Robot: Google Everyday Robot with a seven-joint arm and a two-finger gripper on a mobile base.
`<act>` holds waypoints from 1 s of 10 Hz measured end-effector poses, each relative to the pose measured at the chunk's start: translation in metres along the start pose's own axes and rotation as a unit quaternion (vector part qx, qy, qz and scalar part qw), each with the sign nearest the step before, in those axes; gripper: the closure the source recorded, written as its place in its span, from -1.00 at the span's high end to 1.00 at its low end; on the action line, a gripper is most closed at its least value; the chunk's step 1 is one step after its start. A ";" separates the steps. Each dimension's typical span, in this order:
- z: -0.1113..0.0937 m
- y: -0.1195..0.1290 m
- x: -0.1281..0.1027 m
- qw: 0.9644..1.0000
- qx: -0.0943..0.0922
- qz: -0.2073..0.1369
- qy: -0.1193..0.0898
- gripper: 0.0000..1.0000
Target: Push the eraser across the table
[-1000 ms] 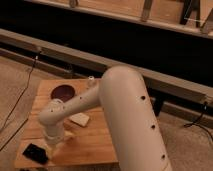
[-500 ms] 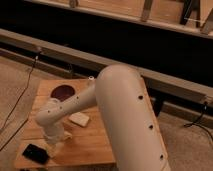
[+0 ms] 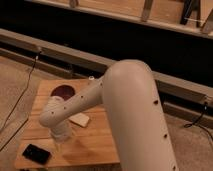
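Note:
The eraser (image 3: pixel 36 153) is a flat black block lying near the front left corner of the light wooden table (image 3: pixel 95 145). My white arm reaches down over the table from the right. The gripper (image 3: pixel 61 138) hangs below the wrist, pointing down at the tabletop. It is just right of the eraser and slightly behind it, with a small gap between them.
A dark red bowl (image 3: pixel 64 91) sits at the table's back left. A pale beige square block (image 3: pixel 80 119) lies mid-table just behind the gripper. A cable (image 3: pixel 20 100) runs over the floor on the left. A dark wall with rails (image 3: pixel 165 82) runs behind the table.
The arm has shifted a little, with the wrist slightly higher and further right. The eraser, the bowl and the beige block have not moved.

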 end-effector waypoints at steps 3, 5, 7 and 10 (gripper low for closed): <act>-0.013 -0.019 0.025 0.998 0.053 0.017 -0.002 0.30; -0.033 -0.051 0.045 0.994 0.103 0.043 -0.010 0.30; -0.055 -0.083 0.058 0.987 0.143 0.067 -0.027 0.30; -0.060 -0.082 0.062 0.988 0.141 0.055 -0.034 -0.20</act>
